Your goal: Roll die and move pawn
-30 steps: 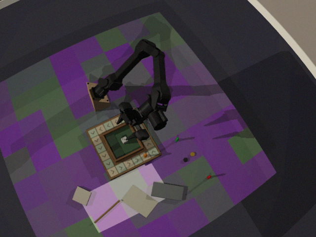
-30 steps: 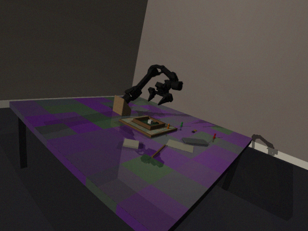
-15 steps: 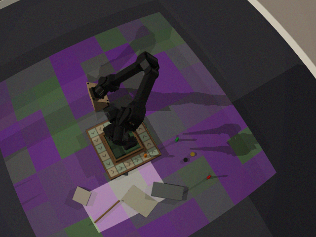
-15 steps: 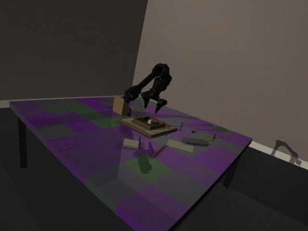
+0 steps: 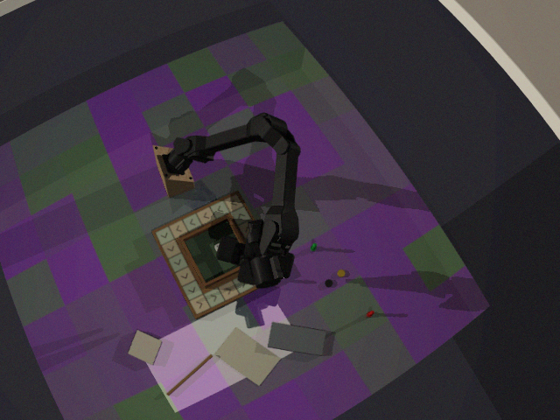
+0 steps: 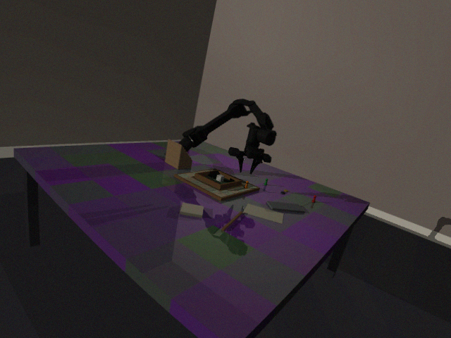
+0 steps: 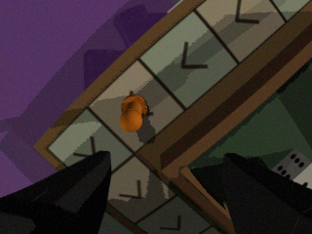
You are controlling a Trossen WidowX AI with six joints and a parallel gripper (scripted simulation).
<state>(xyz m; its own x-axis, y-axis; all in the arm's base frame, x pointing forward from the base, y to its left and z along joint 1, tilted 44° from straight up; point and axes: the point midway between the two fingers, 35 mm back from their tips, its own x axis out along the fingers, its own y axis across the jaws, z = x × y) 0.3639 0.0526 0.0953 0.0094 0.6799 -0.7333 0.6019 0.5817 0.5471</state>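
Note:
The orange pawn stands upright on a board square beside a corner square; the arm hides it in the top view. The board has arrowed squares around the wooden-walled dice tray. The white die rests inside the tray, cut off at the wrist view's right edge; its top pips cannot be read. My gripper points down, partly open and empty, above the board near the pawn. The pawn is not between the fingers.
A green piece, yellow disc, black disc and red piece are beside the board. A grey block, beige sheet, brown stick and beige block lie beyond it.

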